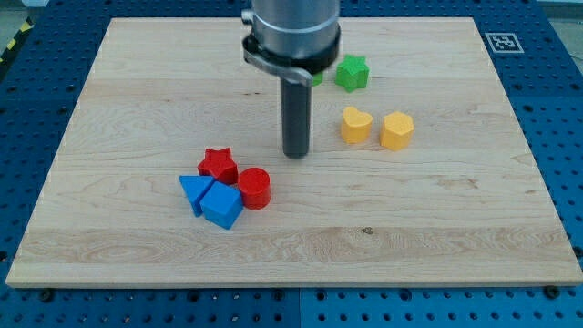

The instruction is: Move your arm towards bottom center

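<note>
Looking outward from my tip (295,153), you see it resting on bare wood near the middle of the board (137,82), with nothing against it: the rod has no jaws and is pushing no block right now. Nearest to it, below and toward the view's left, sits a tight cluster: a red star (219,165), a red cylinder (255,189), a blue triangular block (192,190) and another blue block (222,207) of angular shape, all touching or nearly so. Toward the view's right, a yellow heart-like block (355,125) and a yellow hexagonal block (396,130) stand just apart from each other. At the view's top, a green star (351,73) shows beside the arm's housing, and a sliver of green peeks out behind the rod, too hidden to name.

Your task moves only the arm, so nothing needs holding. The rod looks rigid and should slide over the smooth wood easily. The blocks look small, light and hard, so judge them likely to skid or spin at any touch. The goal, the board's bottom centre, lies straight down the view from my tip. That lane looks open, though the red cylinder sits near its left side, so keep your path straight or slightly right.
</note>
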### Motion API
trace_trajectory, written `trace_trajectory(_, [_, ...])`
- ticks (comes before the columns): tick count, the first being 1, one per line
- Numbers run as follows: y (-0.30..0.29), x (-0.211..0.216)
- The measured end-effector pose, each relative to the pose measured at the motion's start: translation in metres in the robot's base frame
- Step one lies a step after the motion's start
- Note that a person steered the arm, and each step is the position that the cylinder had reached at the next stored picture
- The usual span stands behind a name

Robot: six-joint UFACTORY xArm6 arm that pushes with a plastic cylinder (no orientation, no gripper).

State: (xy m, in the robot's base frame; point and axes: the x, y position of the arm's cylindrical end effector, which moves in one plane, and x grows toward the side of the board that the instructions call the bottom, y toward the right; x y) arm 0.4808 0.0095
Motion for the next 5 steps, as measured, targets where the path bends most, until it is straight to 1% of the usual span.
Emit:
trace_trajectory(1, [0.011,0.046])
trace_trajectory(2, [0.01,0.083])
trace_trajectory(3, [-0.011,0.096])
trace_trajectory(5, [-0.022,0.096])
